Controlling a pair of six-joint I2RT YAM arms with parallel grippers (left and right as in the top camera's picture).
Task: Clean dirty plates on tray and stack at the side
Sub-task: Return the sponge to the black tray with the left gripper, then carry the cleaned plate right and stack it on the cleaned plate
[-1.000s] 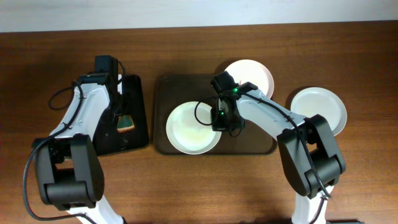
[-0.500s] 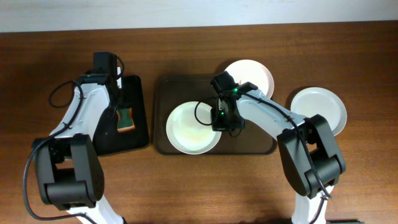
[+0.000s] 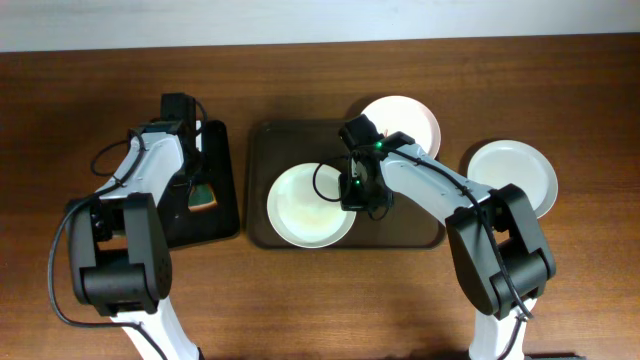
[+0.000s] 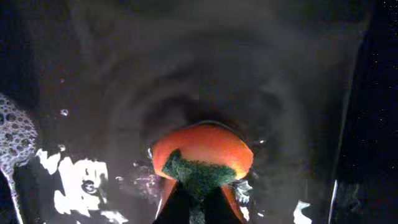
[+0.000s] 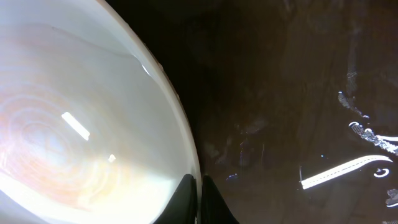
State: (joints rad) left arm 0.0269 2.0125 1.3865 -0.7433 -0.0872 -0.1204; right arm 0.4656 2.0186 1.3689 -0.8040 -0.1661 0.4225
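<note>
So, my left gripper [image 4: 198, 202] is clenched on an orange sponge [image 4: 205, 149] with a green scrubby side, down in the wet black tray [image 4: 186, 56] that sits left of the brown tray [image 3: 400, 232]. My right gripper [image 5: 194, 196] is pinched tight on the right rim of a plate [image 5: 74, 124] with faint reddish rings in it, lying on the left half of the brown tray. A second plate [image 3: 405, 115] overlaps the brown tray's far right corner, and a third plate [image 3: 515, 172] sits on the table [image 3: 300, 300] off to the right.
</note>
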